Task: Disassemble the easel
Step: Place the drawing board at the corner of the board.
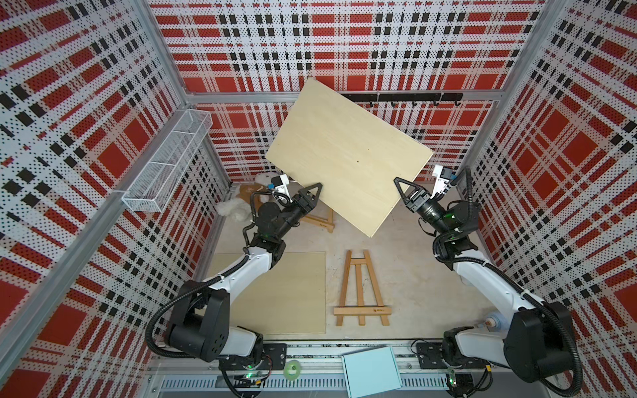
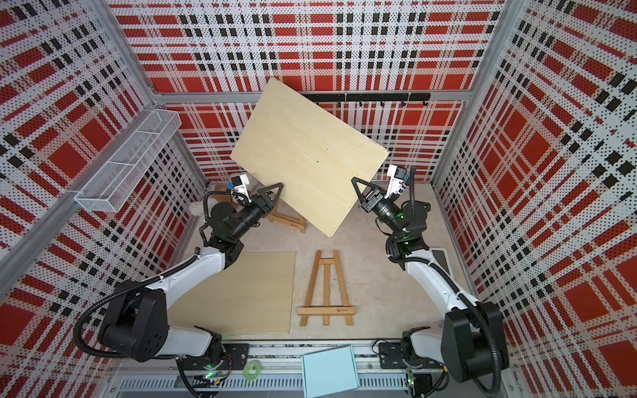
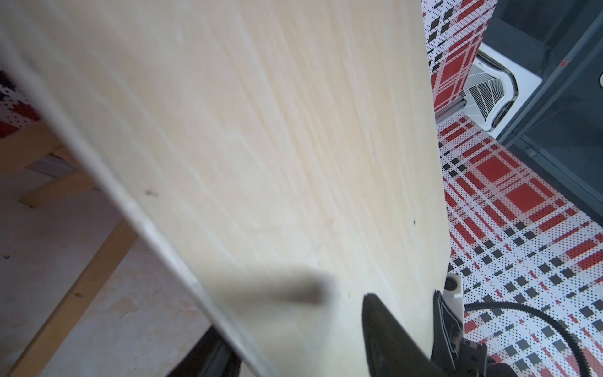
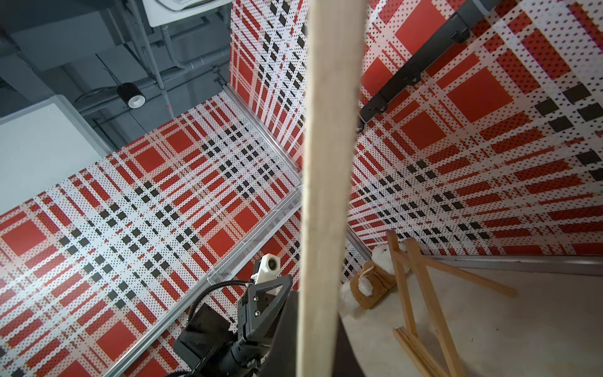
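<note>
A pale wooden board [image 1: 348, 155] [image 2: 310, 155] hangs tilted in the air above the table's rear. My right gripper [image 1: 398, 182] [image 2: 353, 181] is shut on its right edge; in the right wrist view the board [image 4: 329, 163] runs edge-on between the dark fingers [image 4: 287, 326]. My left gripper [image 1: 319, 187] [image 2: 281, 186] is open and straddles the board's lower left edge, one finger above the face and one below it. The left wrist view shows the board [image 3: 261, 130] blurred. A wooden easel [image 1: 320, 220] [image 4: 417, 293] stands behind and under the board, mostly hidden.
A second easel [image 1: 362, 289] lies flat mid-table beside another flat board [image 1: 275, 293]. A brown fluffy slipper [image 1: 238, 203] sits in the rear left corner. A white mesh basket [image 1: 165, 165] hangs on the left wall, a black hook rail [image 1: 406, 98] on the back wall.
</note>
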`<action>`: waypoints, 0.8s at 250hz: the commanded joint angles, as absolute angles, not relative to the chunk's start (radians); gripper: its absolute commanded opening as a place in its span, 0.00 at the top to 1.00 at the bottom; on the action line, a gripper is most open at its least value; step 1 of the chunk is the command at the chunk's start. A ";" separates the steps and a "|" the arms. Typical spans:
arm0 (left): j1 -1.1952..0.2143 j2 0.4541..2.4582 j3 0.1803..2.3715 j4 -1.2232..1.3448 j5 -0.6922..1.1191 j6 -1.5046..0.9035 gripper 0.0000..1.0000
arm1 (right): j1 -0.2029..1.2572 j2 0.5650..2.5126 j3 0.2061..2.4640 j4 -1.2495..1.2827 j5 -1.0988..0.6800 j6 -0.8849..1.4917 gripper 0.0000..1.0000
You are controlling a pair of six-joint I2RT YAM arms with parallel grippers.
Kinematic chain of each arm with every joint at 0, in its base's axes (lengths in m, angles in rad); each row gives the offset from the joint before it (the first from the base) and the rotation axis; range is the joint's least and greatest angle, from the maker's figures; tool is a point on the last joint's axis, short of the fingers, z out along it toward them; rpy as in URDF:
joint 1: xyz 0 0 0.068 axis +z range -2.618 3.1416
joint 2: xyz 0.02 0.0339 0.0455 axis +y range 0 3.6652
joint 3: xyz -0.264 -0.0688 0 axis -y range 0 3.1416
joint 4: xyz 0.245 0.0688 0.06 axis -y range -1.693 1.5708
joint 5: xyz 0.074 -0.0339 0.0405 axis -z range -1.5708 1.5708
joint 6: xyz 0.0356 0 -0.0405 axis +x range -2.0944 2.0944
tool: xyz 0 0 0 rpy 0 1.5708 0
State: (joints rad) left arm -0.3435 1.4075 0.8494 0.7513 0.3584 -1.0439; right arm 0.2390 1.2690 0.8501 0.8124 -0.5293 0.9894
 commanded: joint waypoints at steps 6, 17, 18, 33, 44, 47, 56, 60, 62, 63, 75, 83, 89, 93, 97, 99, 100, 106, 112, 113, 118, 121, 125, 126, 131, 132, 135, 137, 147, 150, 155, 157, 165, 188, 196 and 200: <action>-0.406 1.317 0.892 0.947 0.410 -1.049 0.46 | 0.256 1.240 0.839 0.854 -0.533 0.960 1.00; -0.411 1.314 0.890 0.968 0.402 -1.066 0.46 | 0.256 1.233 0.839 0.843 -0.537 0.958 1.00; -0.411 1.314 0.890 0.971 0.401 -1.069 0.46 | 0.256 1.232 0.840 0.842 -0.537 0.958 1.00; -0.417 1.313 0.881 1.024 0.386 -1.104 0.48 | 0.256 1.229 0.843 0.823 -0.547 0.954 1.00; -0.422 1.313 0.877 1.056 0.375 -1.121 0.49 | 0.256 1.230 0.844 0.809 -0.556 0.954 1.00; -0.424 1.313 0.877 1.062 0.373 -1.125 0.49 | 0.255 1.230 0.843 0.810 -0.559 0.958 1.00; -0.431 1.312 0.880 1.071 0.370 -1.127 0.50 | 0.256 1.235 0.843 0.813 -0.569 0.969 1.00; -0.434 1.311 0.882 1.072 0.368 -1.126 0.50 | 0.256 1.239 0.842 0.821 -0.570 0.976 1.00; -0.436 1.310 0.882 1.071 0.367 -1.126 0.50 | 0.257 1.240 0.841 0.826 -0.572 0.979 1.00; -0.437 1.309 0.883 1.071 0.367 -1.125 0.50 | 0.257 1.241 0.840 0.828 -0.573 0.981 1.00; -0.448 1.305 0.892 1.059 0.362 -1.118 0.51 | 0.259 1.251 0.832 0.864 -0.577 1.008 1.00; -0.454 1.302 0.896 1.057 0.358 -1.115 0.51 | 0.260 1.257 0.828 0.885 -0.580 1.023 1.00; -0.459 1.302 0.899 1.060 0.356 -1.114 0.52 | 0.261 1.261 0.826 0.901 -0.581 1.035 1.00; -0.462 1.303 0.900 1.062 0.352 -1.115 0.53 | 0.262 1.263 0.826 0.909 -0.582 1.041 1.00; -0.465 1.303 0.902 1.064 0.350 -1.115 0.53 | 0.263 1.266 0.825 0.914 -0.583 1.045 1.00; -0.467 1.304 0.902 1.064 0.349 -1.115 0.54 | 0.264 1.267 0.824 0.915 -0.583 1.048 1.00; -0.468 1.304 0.903 1.064 0.348 -1.115 0.54 | 0.264 1.268 0.825 0.918 -0.583 1.049 1.00; -0.472 1.305 0.907 1.067 0.346 -1.115 0.55 | 0.265 1.270 0.824 0.927 -0.582 1.054 1.00; -0.476 1.306 0.911 1.071 0.346 -1.115 0.56 | 0.266 1.272 0.822 0.934 -0.581 1.060 1.00; -0.478 1.305 0.911 1.072 0.347 -1.115 0.56 | 0.267 1.272 0.822 0.934 -0.581 1.060 1.00; -0.481 1.308 0.916 1.072 0.345 -1.115 0.57 | 0.268 1.271 0.821 0.937 -0.578 1.063 1.00; -0.484 1.308 0.918 1.071 0.345 -1.115 0.57 | 0.269 1.271 0.822 0.939 -0.577 1.064 1.00; -0.487 1.310 0.920 1.073 0.344 -1.115 0.58 | 0.270 1.271 0.820 0.940 -0.575 1.065 1.00; -0.487 1.310 0.922 1.073 0.344 -1.114 0.58 | 0.270 1.270 0.820 0.940 -0.575 1.065 1.00; -0.491 1.310 0.926 1.074 0.342 -1.114 0.59 | 0.271 1.270 0.822 0.941 -0.574 1.066 1.00; -0.491 1.310 0.926 1.074 0.343 -1.115 0.59 | 0.271 1.270 0.822 0.940 -0.574 1.065 1.00; -0.493 1.311 0.928 1.073 0.343 -1.115 0.59 | 0.271 1.270 0.821 0.940 -0.574 1.066 1.00; -0.493 1.312 0.928 1.074 0.343 -1.115 0.60 | 0.272 1.269 0.822 0.941 -0.574 1.066 1.00; -0.494 1.313 0.932 1.077 0.343 -1.114 0.63 | 0.274 1.267 0.824 0.938 -0.574 1.066 1.00; -0.494 1.313 0.934 1.078 0.343 -1.116 0.63 | 0.274 1.266 0.823 0.937 -0.575 1.065 1.00; -0.494 1.315 0.933 1.082 0.342 -1.116 0.64 | 0.274 1.264 0.824 0.935 -0.576 1.065 1.00; -0.494 1.315 0.934 1.083 0.341 -1.117 0.64 | 0.274 1.264 0.824 0.935 -0.575 1.065 1.00; -0.495 1.316 0.933 1.090 0.339 -1.117 0.66 | 0.275 1.262 0.825 0.929 -0.575 1.065 1.00; -0.493 1.318 0.920 1.120 0.327 -1.128 0.74 | 0.275 1.257 0.821 0.927 -0.577 1.069 1.00; -0.492 1.318 0.917 1.129 0.326 -1.131 0.76 | 0.276 1.255 0.820 0.927 -0.577 1.070 1.00; -0.493 1.318 0.916 1.131 0.324 -1.132 0.77 | 0.276 1.254 0.821 0.927 -0.577 1.071 1.00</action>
